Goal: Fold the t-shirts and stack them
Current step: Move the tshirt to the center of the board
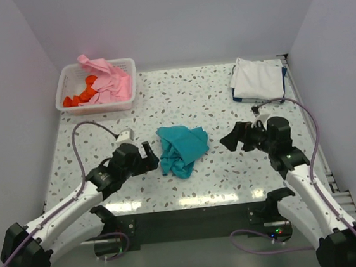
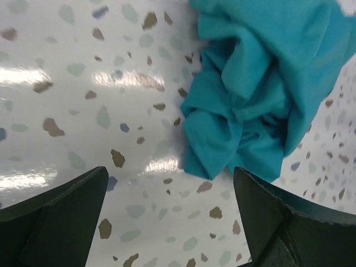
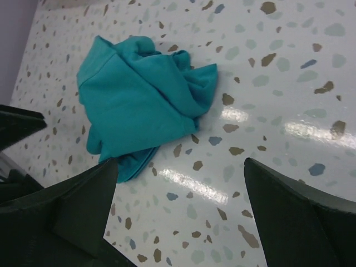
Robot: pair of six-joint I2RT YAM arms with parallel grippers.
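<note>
The teal t-shirt [image 1: 183,149] lies in a crumpled heap at the centre of the frame in the top view, on the counter [image 1: 212,98], between the two arms. The left end effector [image 1: 154,156] sits just beside the heap's left edge with its jaws spread wide and nothing between them. In the left wrist view the cloth fills the upper right of the frame, its lowest fold reaching down toward the gap between the two dark fingers. The right end effector [image 1: 227,138] is near the shirt's right side but apart from it, a strip of bare counter between them. Its jaws are also wide open and hold nothing. In the right wrist view the shirt lies in the upper left, beyond the fingertips.

The shirt is soft, matte cloth, bunched into rounded folds and creases with one flatter panel on top. The counter is glossy white with scattered grey, brown and blue flecks and bright glare patches.

At the upper left of the top view a white slatted plastic basket [image 1: 70,75] holds a pink t-shirt [image 1: 112,80], which drapes over its rim, and an orange-red t-shirt [image 1: 78,96]. At the upper right, a folded white t-shirt [image 1: 255,77] lies on a dark blue t-shirt [image 1: 283,83], of which only an edge shows.
</note>
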